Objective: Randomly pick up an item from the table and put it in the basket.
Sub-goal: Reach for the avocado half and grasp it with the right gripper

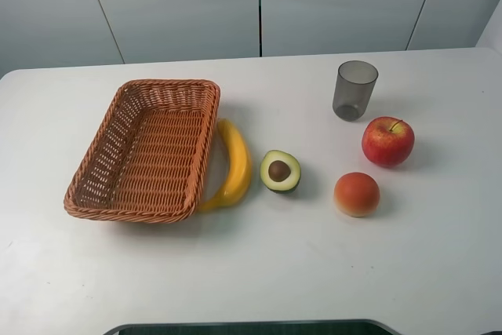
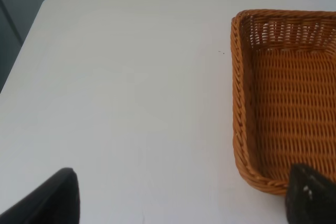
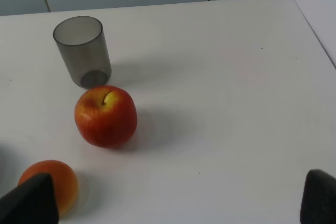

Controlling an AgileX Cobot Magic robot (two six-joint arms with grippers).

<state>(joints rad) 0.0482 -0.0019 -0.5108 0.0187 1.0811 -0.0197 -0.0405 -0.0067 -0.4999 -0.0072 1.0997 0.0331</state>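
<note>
My jaws were wide apart on both arms, nothing held in either. Left gripper sat above bare white flat tabletop toward its left edge, one fingertip close by a corner of the rectangular orange-brown wicker basket. Right gripper sat over the right half, facing the red apple, the grey translucent cup and the round orange-red peach.

Basket was empty. The halved avocado with dark green skin and a brown pit lay cut face up about mid-table. The yellow banana, which lay against the basket's wall, was on its left, and the peach was on its right, both apart from it.

My read: the pick hadn't started and I was at the approach step. The next move called for one arm to centre over the avocado, drop with the jaws astride its skin, clear of the banana, close, lift, then carry it over the basket rim.
</note>
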